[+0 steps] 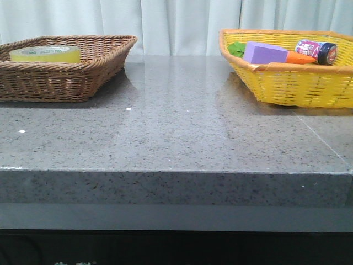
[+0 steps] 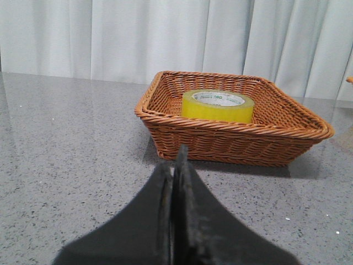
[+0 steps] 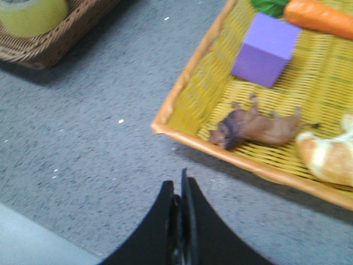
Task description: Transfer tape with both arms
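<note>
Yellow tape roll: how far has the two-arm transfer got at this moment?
Nothing looks done yet. The glossy yellow tape roll lies flat inside the brown wicker basket, untouched. Nothing is in hand: the left pincer is shut and empty, short of that basket, and the right pincer is shut and empty over the grey table beside the yellow wicker basket. The pick-up, any handover and the placing are all left.

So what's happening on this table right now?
Nothing is being handled yet. The tape lies flat in the brown basket, untouched. The left tool is shut, facing that basket from short of it. The right tool is also shut, over the table near the yellow basket holding a purple block.
</note>
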Robot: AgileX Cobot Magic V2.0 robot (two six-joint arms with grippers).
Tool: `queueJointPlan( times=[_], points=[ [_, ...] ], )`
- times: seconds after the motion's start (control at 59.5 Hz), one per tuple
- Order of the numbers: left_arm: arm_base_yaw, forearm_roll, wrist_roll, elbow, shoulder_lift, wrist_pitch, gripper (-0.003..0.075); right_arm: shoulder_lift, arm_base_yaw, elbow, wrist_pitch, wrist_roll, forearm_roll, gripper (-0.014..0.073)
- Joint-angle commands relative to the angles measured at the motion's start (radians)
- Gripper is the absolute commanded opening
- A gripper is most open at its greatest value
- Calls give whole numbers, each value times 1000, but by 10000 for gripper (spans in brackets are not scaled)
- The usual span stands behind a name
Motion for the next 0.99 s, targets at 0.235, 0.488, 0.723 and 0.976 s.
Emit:
queueJointPlan(
  times=[0.235,0.488,0.723,0.976],
  points=[
    [-1,-10,-9,39,-19,-88,-20,-366,-214,291,-348,-13,-9,-68],
    [-1,-10,-9,39,-19,-88,-20,-638,-256,593,-553,-13,-2,-68],
    [-1,-10,-9,39,-19,-88,-20,-762,-266,780,-618,-13,-2,-68],
    [-1,-10,-9,39,-19,-88,-20,-838,-278,891,-646,-13,3,-68]
  ],
)
